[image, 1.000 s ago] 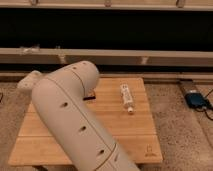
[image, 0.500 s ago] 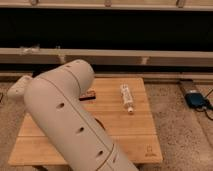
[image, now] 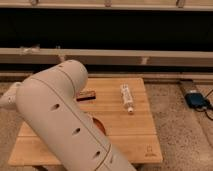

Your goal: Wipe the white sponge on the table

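Over the tabletop [image: 135, 132], the arm [image: 60, 115] had been swung sideways; behind it the claw and the white sponge were hidden, so the claw's state could not be told.

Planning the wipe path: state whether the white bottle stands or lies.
Lying: the white bottle stretches flat on the table. Gripper hidden behind the arm.

Soft warm light, dim overall.
Light wooden plank table [image: 135, 125] evenly lit, black recess [image: 125, 30] behind unlit; my gripper out of view.

Light plank table [image: 127, 131]; white sponge, tool hidden behind arm [image: 62, 117].
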{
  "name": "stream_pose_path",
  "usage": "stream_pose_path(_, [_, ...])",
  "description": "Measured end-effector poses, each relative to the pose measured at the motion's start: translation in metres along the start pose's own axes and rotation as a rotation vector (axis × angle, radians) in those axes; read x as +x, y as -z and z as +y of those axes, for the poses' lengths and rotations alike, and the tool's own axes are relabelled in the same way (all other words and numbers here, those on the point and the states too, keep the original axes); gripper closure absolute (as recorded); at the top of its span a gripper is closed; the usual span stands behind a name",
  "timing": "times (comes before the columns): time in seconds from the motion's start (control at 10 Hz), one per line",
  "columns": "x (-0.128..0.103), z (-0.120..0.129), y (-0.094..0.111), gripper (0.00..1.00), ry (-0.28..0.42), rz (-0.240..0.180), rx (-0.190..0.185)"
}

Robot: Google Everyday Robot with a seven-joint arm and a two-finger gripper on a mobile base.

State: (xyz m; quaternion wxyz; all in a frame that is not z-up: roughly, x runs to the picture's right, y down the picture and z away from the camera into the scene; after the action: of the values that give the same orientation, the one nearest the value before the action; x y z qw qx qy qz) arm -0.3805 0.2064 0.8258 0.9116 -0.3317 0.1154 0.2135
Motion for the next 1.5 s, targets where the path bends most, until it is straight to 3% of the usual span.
stream_pose_path(0.2, [0.006,0.0,-0.003,0.86,0.0,0.018,-0.002])
stream_pose_path(0.5, [0.017,-0.022,-0.013,0.86,-0.053,0.05,-0.006])
stream_pose_path(0.9, [0.019,-0.025,-0.013,0.86,-0.062,0.051,-0.008])
stream_pose_path(1.3, [0.026,-0.088,-0.007,0.86,-0.204,0.025,-0.056])
stream_pose_path(1.5, [0.026,-0.103,-0.002,0.86,-0.247,0.01,-0.077])
